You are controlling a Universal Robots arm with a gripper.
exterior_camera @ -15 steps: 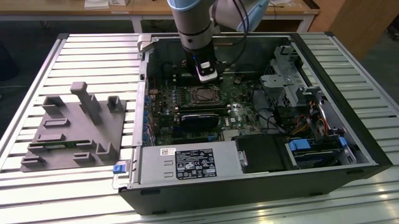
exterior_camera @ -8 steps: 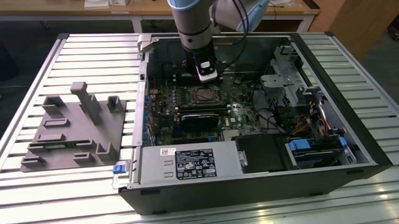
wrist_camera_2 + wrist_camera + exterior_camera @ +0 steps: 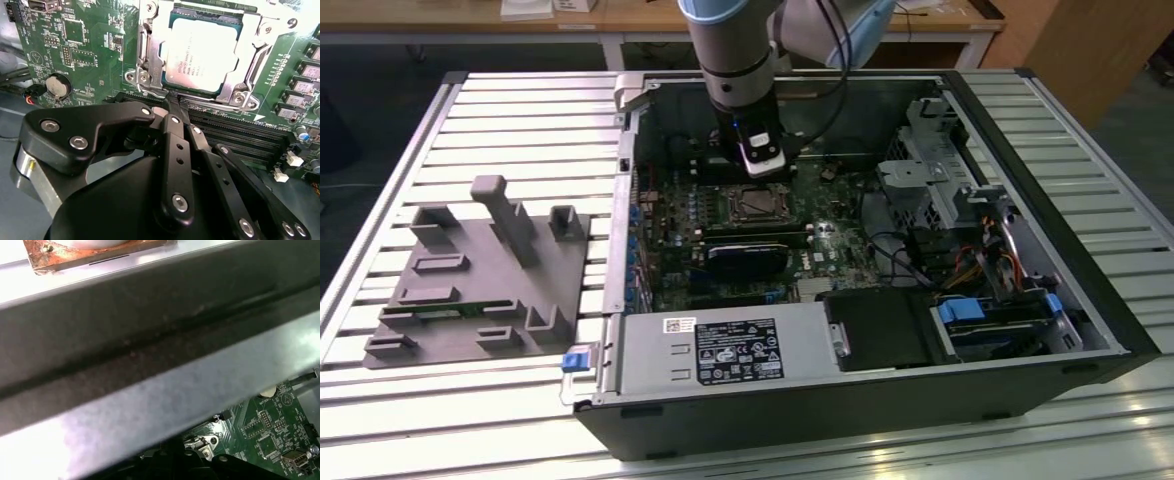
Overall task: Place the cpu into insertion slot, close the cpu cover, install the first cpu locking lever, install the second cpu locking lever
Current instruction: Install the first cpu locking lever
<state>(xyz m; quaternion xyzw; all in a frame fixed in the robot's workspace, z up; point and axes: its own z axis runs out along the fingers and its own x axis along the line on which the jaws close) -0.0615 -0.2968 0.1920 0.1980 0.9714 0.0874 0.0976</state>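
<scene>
The cpu point(image 3: 200, 50) lies flat in the insertion slot point(image 3: 758, 205), just beyond the tips of the gripper point(image 3: 172, 106). In the second wrist view the black fingers point(image 3: 172, 150) run together and their tips are pressed against each other at the socket's near corner, close to a silver screw post. Nothing is caught between them.

In the exterior view the gripper point(image 3: 765, 160) hangs inside the open computer case point(image 3: 854, 420), just above the socket edge on the side of the case wall that the arm reaches over.

The cpu shows a pale, silvery top with faint dark print and a blue-green border around it. The cpu cover point(image 3: 151, 55) lies down around it as a silver frame, the chip's top showing through its window.

The slot sits near the middle of the green motherboard point(image 3: 85, 50), beside the long black memory slots point(image 3: 235, 135). A round coin battery point(image 3: 56, 86) stands well apart from it.
</scene>
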